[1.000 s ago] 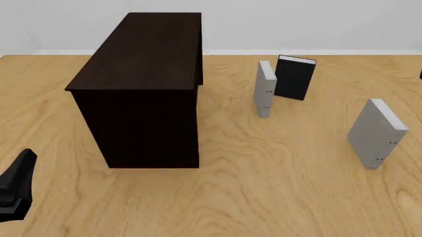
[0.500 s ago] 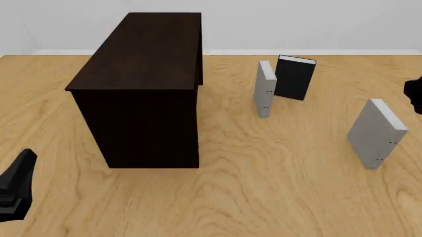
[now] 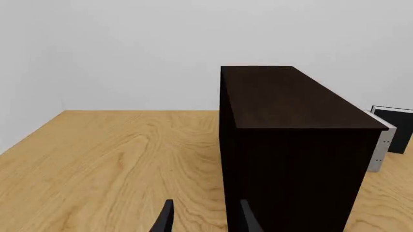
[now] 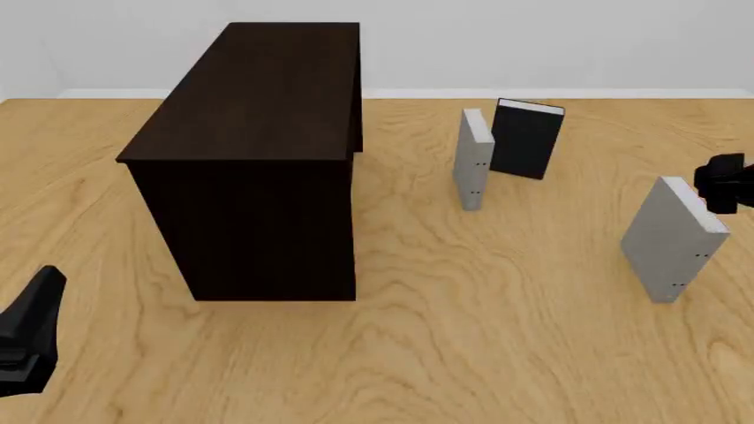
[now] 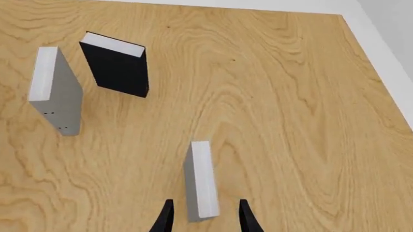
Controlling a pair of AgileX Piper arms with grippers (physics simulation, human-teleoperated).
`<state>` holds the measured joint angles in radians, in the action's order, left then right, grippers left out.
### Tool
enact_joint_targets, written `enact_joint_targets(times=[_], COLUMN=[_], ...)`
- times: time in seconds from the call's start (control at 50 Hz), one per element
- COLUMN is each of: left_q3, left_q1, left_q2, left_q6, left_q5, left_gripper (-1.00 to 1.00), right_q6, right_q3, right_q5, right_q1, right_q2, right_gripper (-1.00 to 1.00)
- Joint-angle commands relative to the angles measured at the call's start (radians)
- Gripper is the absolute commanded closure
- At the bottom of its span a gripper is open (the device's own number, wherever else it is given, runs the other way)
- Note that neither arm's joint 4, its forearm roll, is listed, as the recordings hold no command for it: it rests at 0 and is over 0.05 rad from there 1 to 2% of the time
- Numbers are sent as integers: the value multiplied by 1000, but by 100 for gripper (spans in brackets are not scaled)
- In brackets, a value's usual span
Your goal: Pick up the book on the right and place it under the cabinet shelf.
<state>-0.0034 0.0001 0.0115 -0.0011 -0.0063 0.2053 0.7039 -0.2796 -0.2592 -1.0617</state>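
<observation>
The book (image 4: 674, 238) stands upright on the wooden tabletop (image 4: 471, 336) at the far right of the front view, well apart from the cabinet shelf (image 4: 253, 168), its white page edges up and its dotted spine facing the camera. In the right wrist view the same book (image 5: 200, 180) is seen from above as a narrow white strip, and it lies in line with the gap between the right gripper (image 5: 204, 220), whose two dark fingers (image 5: 165, 220) are spread apart, one on each side of the book's near end. The fingers do not touch the book; they hang above it, released. In the front view the right gripper (image 4: 725, 181) shows only as a dark shape at the right edge, just beyond the book's top.

A second grey book (image 4: 474, 159) stands upright near the middle of the tabletop, with a black book (image 4: 525, 139) just behind it.

The left gripper (image 3: 204, 220) rests low near the cabinet shelf's front corner (image 3: 290, 145), its fingers parted and holding nothing. In the front view it is a dark shape at the lower left edge (image 4: 30, 340).
</observation>
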Motion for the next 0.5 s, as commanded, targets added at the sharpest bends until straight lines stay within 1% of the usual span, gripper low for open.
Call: enact_joint_targets(times=[0.02,0.5], left_q3=[0,1], left_q1=[0,0], left_q2=[2,2], left_q6=[0,0], left_q5=[-1,-3], left_gripper=[-100,-100], right_q6=[-4,8], right_q3=[-14,-37], right_q5=[72,167], right_q1=[-15,-43], right_q2=[-101,-232], right_gripper=[-100,-100])
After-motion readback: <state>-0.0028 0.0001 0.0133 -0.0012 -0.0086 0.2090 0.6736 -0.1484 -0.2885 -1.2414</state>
